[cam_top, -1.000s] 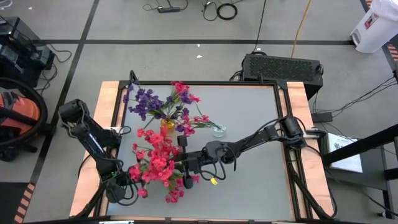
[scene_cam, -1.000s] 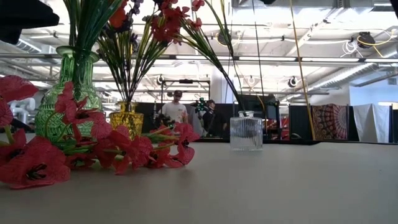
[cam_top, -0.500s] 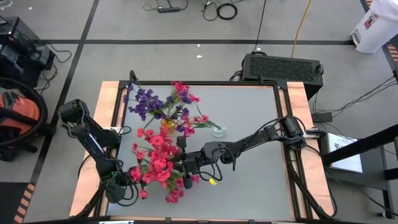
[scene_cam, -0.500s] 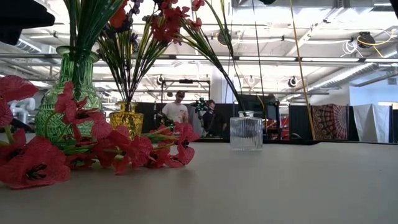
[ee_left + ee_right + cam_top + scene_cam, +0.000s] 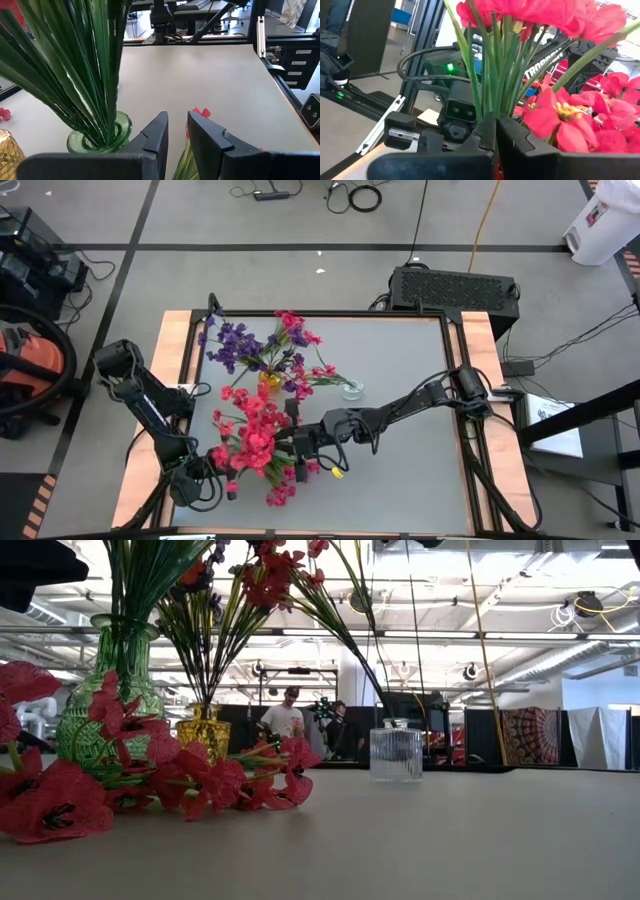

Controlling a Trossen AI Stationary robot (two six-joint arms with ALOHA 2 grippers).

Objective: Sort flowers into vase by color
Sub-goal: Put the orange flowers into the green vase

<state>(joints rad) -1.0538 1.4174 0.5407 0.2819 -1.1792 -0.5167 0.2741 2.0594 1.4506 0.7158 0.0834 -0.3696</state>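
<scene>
A green glass vase [image 5: 108, 700] stands at the near left with a sheaf of green stems in it. Its mouth [image 5: 100, 142] shows just beside my left gripper [image 5: 177, 131], whose fingers stand a little apart and empty. My right gripper [image 5: 300, 448] reaches in from the right and is shut on red flowers [image 5: 545, 15] held up over the green vase. A yellow vase [image 5: 268, 380] holds purple flowers [image 5: 235, 342] and some red ones. Beside it stands a small clear vase [image 5: 396, 752]. More red flowers [image 5: 210, 780] lie flat on the table. My left gripper has nothing between its two fingers. Green stems lie on the table beyond them. The stems run forward toward a red bloom [image 5: 201, 113] near the table. My right gripper pinches green stems [image 5: 487, 107] between its shut fingers [image 5: 512, 137], low on the stems. It comes about level from the table's right. The stems stand up above the fingers with the red blooms on top. How many stems it holds I cannot tell.
Both arms meet at the near left, close to the green vase and the loose red flowers [image 5: 280, 492]. The right half of the grey table top [image 5: 410, 430] shows bare surface. Wooden rails [image 5: 480, 350] edge the table. People stand far off in the room.
My right gripper has tipped a little and edged toward the table's left, carrying its red flowers with it. The red cluster over the green vase has shifted slightly leftward.
</scene>
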